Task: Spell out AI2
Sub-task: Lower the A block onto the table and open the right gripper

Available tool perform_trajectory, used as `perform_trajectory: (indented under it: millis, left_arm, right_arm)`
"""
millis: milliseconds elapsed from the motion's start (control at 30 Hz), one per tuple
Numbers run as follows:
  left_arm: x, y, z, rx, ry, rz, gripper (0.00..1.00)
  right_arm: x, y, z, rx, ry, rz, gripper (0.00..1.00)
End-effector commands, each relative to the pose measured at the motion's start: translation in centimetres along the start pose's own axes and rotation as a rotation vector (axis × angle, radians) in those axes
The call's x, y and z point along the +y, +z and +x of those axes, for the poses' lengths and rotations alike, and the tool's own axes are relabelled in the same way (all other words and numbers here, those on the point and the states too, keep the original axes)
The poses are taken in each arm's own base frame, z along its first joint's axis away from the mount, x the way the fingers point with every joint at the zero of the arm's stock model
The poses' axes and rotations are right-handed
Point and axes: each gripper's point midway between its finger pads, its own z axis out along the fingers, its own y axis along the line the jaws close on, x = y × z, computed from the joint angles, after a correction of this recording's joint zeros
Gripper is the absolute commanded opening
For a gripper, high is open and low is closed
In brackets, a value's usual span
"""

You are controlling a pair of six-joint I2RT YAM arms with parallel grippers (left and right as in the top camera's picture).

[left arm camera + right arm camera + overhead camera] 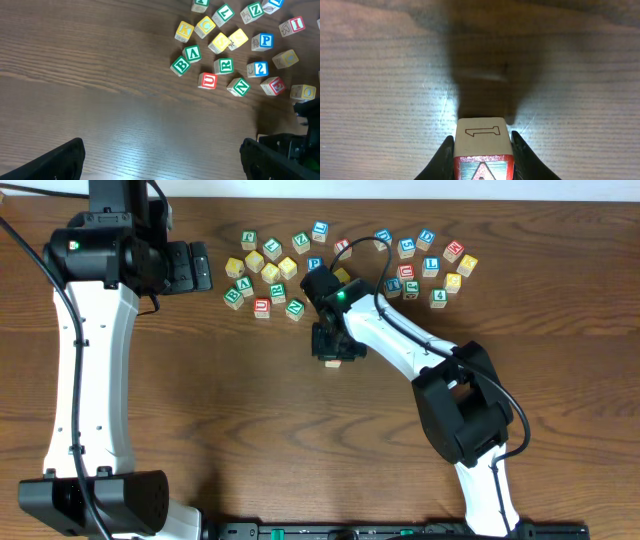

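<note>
My right gripper [332,352] is shut on a red letter A block [483,150], whose pale face shows an outlined 1. It holds the block just above the bare wood, below the block pile [340,265]. In the overhead view only a pale corner of the block [332,363] shows under the fingers. My left gripper [200,266] is open and empty at the left end of the pile. The left wrist view shows loose blocks: a blue 2 [257,69], a red I [291,25], a green A [192,53], a red U [207,80].
Loose letter blocks lie in two clusters across the far middle of the table, a left one [265,275] and a right one [430,265]. The right arm [410,350] stretches from the near right toward the middle.
</note>
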Motion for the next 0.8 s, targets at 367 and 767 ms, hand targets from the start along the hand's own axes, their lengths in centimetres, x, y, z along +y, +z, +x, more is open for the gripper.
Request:
perform_trajectory:
  millis: [367,767]
  left_arm:
    - [0.1,0.1,0.1,0.005,0.011,0.000,0.98]
    - [0.1,0.1,0.1,0.005,0.011,0.000,0.98]
  right_arm:
    - [-0.3,0.6,0.7,0.014,-0.012,0.030,0.36]
    - [0.2,-2.8,-0.6,-0.002,-0.064,0.020,0.45]
